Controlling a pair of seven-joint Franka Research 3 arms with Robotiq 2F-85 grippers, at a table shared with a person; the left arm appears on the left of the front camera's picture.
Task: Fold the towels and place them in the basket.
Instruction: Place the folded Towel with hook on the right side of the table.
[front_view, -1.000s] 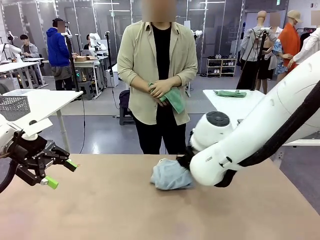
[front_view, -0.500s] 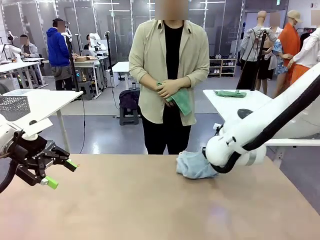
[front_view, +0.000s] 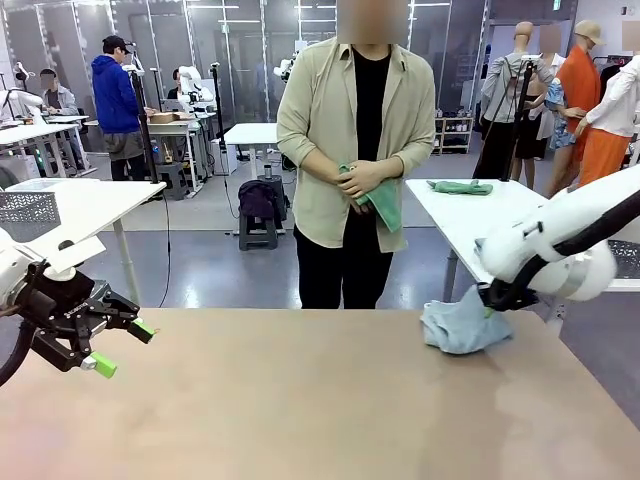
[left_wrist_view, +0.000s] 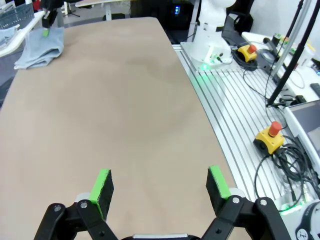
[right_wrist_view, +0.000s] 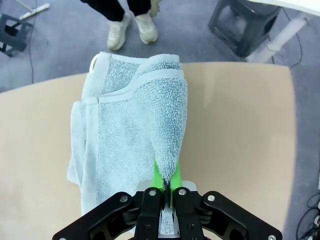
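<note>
The light blue-grey towel (front_view: 460, 322) lies bunched, roughly folded, at the table's far right. My right gripper (front_view: 493, 298) is shut on its near edge, the green pads pinching a ridge of terry (right_wrist_view: 167, 170). In the right wrist view the towel (right_wrist_view: 130, 125) stretches away from the gripper (right_wrist_view: 167, 189) toward the table's far edge. My left gripper (front_view: 120, 345) hangs open over the table's left edge, its fingers (left_wrist_view: 102, 185) wide apart above bare tabletop. The person holds a mint green towel (front_view: 380, 200) in both hands. A dark mesh basket (left_wrist_view: 17, 11) sits beyond the towel (left_wrist_view: 37, 47).
Another green towel (front_view: 460, 187) lies on the white side table (front_view: 500, 215) behind at the right. A pale grey mesh basket (front_view: 25, 212) stands on a white table at the left. A stool (right_wrist_view: 245, 20) and the person's shoes (right_wrist_view: 132, 27) are beyond the far edge.
My right arm has pulled the blue-grey towel from the table's middle to its far right. The person has stepped right with the green towel. The left arm has not moved.
</note>
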